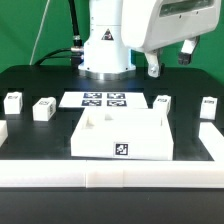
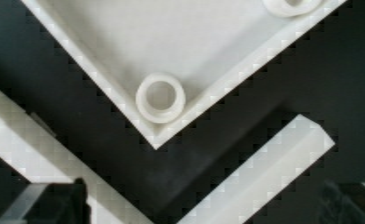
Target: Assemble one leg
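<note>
Leg (image 1: 12,101) and second leg (image 1: 43,108) stand at the exterior view's left of the desk (image 1: 40,75); marker board (image 1: 105,99) and square panel (image 1: 120,140) sit mid-desk; 2 more legs (image 1: 162,103) stand at the exterior view's right. Gripper (image 1: 170,60) hangs in front of those, spread wide, empty. Legs look light, rigid and slick, probably best pinched across 2 opposite flat sides.

Robotics lab: marker board (image 1: 105,100), green backdrop (image 1: 35,30)

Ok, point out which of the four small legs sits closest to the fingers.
The leg just to the exterior view's right of the marker board, well behind the fingers; the other three stand farther off.
</note>
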Controlling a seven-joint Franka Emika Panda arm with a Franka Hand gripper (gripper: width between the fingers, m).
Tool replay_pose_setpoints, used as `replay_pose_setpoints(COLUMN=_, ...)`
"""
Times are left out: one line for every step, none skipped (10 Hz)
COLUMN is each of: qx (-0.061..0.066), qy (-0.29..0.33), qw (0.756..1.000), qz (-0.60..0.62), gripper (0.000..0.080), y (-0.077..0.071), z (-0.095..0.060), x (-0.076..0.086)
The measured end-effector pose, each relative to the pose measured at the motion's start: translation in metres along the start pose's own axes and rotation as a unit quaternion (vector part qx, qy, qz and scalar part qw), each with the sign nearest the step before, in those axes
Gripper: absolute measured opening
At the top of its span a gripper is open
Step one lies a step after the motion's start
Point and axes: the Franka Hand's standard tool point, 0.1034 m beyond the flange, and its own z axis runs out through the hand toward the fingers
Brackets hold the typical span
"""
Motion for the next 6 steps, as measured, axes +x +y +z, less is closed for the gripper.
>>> replay_pose_setpoints(qx=0.000, qy=0.000, qw=1.000, qz=0.000, gripper=0.0650, y=0.0001, z=0.0000, x=0.0001)
replay_pose_setpoints(qx=0.000, qy=0.000, qw=1.000, qz=0.000, gripper=0.0650, y=0.0001, z=0.0000, x=0.0001)
replay_pose_setpoints(qx=0.000, qy=-0.001, qw=1.000, qz=0.000, gripper=0.0650, y=0.0001, z=0.0000, x=0.0000)
replay_pose_setpoints(qx=0.000, qy=-0.001, qw=1.000, qz=0.000, gripper=0.0650, y=0.0002, z=0.0001, x=0.0000)
replay_pose_setpoints(qx=0.000, qy=-0.001, qw=1.000, qz=0.000, gripper=0.0650, y=0.0002, z=0.0002, x=-0.0001)
replay_pose_setpoints(qx=-0.006, qy=0.008, qw=1.000, qz=-0.015, gripper=0.0650, y=0.0008, z=0.0023, x=-0.0002)
